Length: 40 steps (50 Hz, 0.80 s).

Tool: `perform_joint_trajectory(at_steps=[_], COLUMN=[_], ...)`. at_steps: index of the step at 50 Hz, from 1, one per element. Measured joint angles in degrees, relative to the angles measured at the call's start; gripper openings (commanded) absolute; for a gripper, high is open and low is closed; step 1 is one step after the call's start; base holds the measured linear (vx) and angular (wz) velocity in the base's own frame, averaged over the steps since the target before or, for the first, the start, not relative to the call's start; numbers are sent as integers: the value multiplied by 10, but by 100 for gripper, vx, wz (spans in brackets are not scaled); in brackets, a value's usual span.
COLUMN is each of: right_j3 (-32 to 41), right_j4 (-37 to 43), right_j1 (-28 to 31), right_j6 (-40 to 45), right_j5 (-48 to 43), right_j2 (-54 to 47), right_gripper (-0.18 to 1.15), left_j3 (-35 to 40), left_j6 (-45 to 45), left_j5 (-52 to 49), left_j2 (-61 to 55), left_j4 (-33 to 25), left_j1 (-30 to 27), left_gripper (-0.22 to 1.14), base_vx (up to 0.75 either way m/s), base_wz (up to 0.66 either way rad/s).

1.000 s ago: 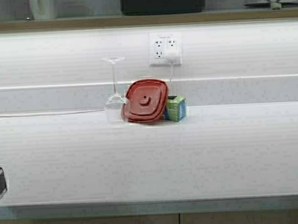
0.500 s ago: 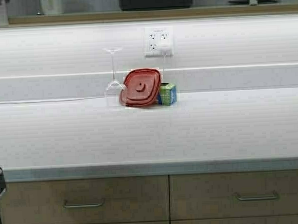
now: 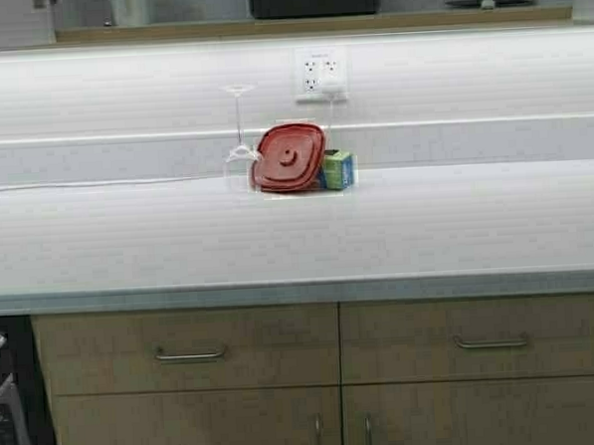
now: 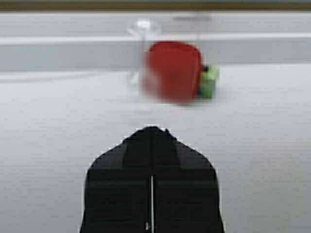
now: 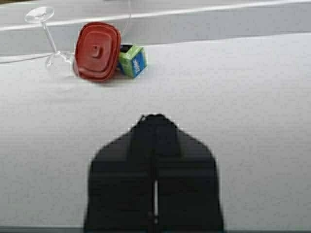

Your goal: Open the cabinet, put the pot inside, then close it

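The cabinet shows in the high view. My left gripper (image 4: 151, 129) is shut with nothing in it, held well above the white countertop (image 4: 252, 145). My right gripper (image 5: 154, 116) is likewise shut and empty above the same countertop (image 5: 233, 97). In the high view only slivers of the two arms show at the left and right edges, in front of the drawer fronts.
A red plastic lid (image 3: 289, 157) leans against the backsplash beside an upturned wine glass (image 3: 239, 136) and a small green box (image 3: 338, 168). A wall socket (image 3: 319, 76) sits above them. Wood drawer fronts (image 3: 189, 350) and base doors (image 3: 318, 431) lie below the counter edge.
The robot has driven back from the counter: the whole scene has shifted up and away, and the drawer fronts and base doors have come into view. Both grippers stay shut.
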State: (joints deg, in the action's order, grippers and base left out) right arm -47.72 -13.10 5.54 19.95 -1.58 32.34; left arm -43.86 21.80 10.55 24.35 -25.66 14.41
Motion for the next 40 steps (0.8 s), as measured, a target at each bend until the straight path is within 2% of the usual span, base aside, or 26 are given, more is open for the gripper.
perform_joint_trajectory(at_steps=[6, 13, 27, 35, 40], right_j3=[55, 132, 284, 381, 432], right_j4=[-19, -43, -59, -60, -59], right_j1=[-30, -91, -244, -307, -313], right_j6=[-11, -27, -40, -40, -40], right_j5=[69, 148, 182, 200, 222], right_j2=[26, 49, 28, -33, -87], right_gripper=[7, 7, 7, 6, 6], left_j3=[46, 123, 316, 410, 454], left_j6=[19, 22, 21, 16, 13], left_j5=[-69, -152, -237, -265, -267], left_j2=[28, 50, 34, -18, -66], left_j4=[1, 8, 11, 11, 11], left_j1=[-66, -178, -364, -405, -417], left_gripper=[5, 5, 5, 5, 5], base_vx=[-23, -20, -13, -6, -4], base_wz=[9, 5, 0, -5, -4])
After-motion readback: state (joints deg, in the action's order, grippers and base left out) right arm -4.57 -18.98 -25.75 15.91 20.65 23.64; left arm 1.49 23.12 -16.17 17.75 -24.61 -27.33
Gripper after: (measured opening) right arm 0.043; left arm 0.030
